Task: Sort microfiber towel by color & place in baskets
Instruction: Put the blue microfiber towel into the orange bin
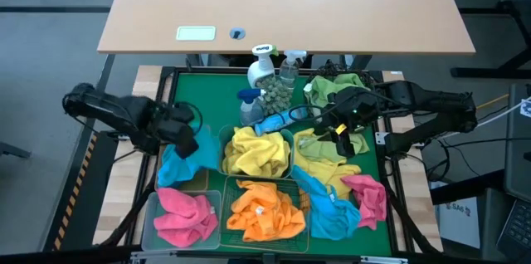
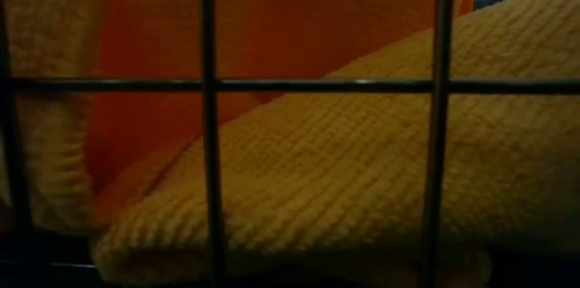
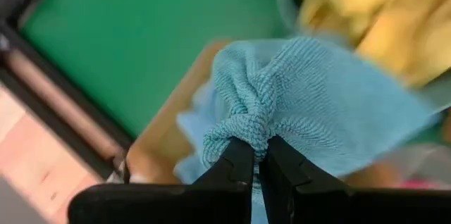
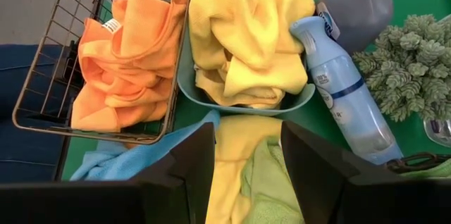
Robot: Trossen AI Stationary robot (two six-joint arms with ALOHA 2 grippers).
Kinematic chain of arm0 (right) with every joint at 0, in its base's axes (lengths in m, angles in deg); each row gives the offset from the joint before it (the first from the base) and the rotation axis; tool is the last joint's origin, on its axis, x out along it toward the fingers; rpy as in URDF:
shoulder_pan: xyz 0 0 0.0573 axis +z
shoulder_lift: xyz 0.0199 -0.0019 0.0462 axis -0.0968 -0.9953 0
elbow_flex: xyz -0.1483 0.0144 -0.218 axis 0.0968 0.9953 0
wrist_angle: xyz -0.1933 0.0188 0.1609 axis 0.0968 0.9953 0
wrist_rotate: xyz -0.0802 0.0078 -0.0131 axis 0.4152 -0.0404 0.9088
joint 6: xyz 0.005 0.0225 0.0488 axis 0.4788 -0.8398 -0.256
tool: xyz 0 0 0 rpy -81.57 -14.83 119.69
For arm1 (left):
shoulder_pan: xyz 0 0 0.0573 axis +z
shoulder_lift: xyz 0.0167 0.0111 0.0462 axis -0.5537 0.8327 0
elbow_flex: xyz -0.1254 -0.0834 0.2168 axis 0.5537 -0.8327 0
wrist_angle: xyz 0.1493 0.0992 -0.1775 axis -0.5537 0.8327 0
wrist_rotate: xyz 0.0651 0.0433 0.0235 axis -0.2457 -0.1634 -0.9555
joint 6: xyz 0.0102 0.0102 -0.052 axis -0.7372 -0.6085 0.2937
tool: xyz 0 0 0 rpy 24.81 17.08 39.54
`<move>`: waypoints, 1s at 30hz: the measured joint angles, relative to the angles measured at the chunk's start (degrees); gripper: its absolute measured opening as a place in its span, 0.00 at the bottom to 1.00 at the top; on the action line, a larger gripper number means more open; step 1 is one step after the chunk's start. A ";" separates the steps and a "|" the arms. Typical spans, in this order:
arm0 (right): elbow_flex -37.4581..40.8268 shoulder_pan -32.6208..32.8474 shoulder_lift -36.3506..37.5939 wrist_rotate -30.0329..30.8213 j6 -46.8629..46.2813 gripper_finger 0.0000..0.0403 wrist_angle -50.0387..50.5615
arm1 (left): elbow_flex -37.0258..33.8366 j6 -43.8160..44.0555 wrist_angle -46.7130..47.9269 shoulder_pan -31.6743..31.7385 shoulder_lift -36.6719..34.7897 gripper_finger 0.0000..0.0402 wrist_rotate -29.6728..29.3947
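Left of centre in the high view, the left gripper [image 1: 184, 141], clenched on a bunched blue towel [image 3: 282, 104], could let its trailing edge snag the tan tray [image 3: 165, 129], while the right gripper [image 4: 246, 157] hovers released over the yellow-green pile [image 4: 246, 175].

1. The blue towel [image 3: 296, 104] is knobbly looped cloth, matt.
2. The wire basket [image 4: 49, 76], beside the teal tub [image 4: 246, 104], is thin dark metal rod.
3. The teal tub looks like smooth plastic.
4. The spray bottle [image 4: 342, 90], just beside that tub, is glossy plastic.
5. The table mat [image 3: 155, 34] is flat, matt green.
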 joint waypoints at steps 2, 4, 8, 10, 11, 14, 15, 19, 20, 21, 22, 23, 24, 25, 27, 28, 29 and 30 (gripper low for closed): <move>0.00 0.00 0.00 0.00 0.00 0.41 0.09 | -4.71 1.43 0.31 0.00 -0.09 0.01 2.66; 0.00 0.00 0.00 0.00 0.00 0.41 0.09 | -9.56 4.02 -0.06 0.00 0.06 0.01 5.14; 0.00 0.00 0.00 0.00 0.00 0.41 0.09 | -18.74 9.00 -0.31 0.00 0.18 0.01 12.19; 0.00 0.00 0.00 -0.01 0.00 0.41 0.09 | -23.10 11.41 -1.97 0.00 0.23 0.02 15.47; 0.00 0.00 0.00 0.00 0.00 0.41 0.09 | -24.94 12.06 -2.82 0.00 0.22 0.03 16.67; 0.02 0.00 0.00 0.00 0.00 0.41 0.09 | -29.36 13.85 -5.65 0.00 0.23 0.06 19.64; 0.02 0.00 0.00 0.00 0.00 0.41 0.09 | -30.46 14.48 -6.42 0.00 0.21 0.07 20.39; 0.02 0.00 0.00 0.00 0.00 0.41 0.11 | -32.14 15.03 -7.94 0.00 0.21 0.10 20.78; 0.02 0.00 0.00 -0.02 0.00 0.41 0.11 | -32.16 15.07 -8.14 0.03 0.21 0.11 20.79; 0.02 0.00 0.00 0.00 0.00 0.41 0.11 | -32.16 15.07 -8.45 0.13 0.21 0.12 20.79; 0.02 0.00 0.00 0.00 0.00 0.41 0.11 | -32.16 15.10 -8.56 0.27 0.21 0.13 20.80; 0.02 0.00 0.00 0.00 0.00 0.41 0.11 | -32.16 15.37 -8.55 0.40 0.21 0.14 20.81; 0.02 0.00 0.00 0.00 0.00 0.41 0.11 | -32.16 15.99 -8.55 0.54 0.21 0.15 20.79; 0.02 0.00 0.00 -0.01 0.00 0.41 0.10 | -32.17 16.30 -8.55 0.59 0.21 0.17 20.79; 0.02 0.00 0.00 -0.01 0.00 0.41 0.11 | -32.16 16.33 -8.55 0.61 0.21 0.20 20.87; 0.02 0.00 0.00 -0.01 0.00 0.41 0.11 | -32.18 16.14 -8.52 0.61 0.21 0.21 21.15; 0.02 0.00 0.00 0.00 0.00 0.41 0.11 | -32.18 16.14 -8.50 0.61 0.21 0.23 21.50; 0.02 0.00 0.00 -0.02 0.00 0.41 0.11 | -32.16 16.26 -8.43 0.61 0.21 0.24 21.62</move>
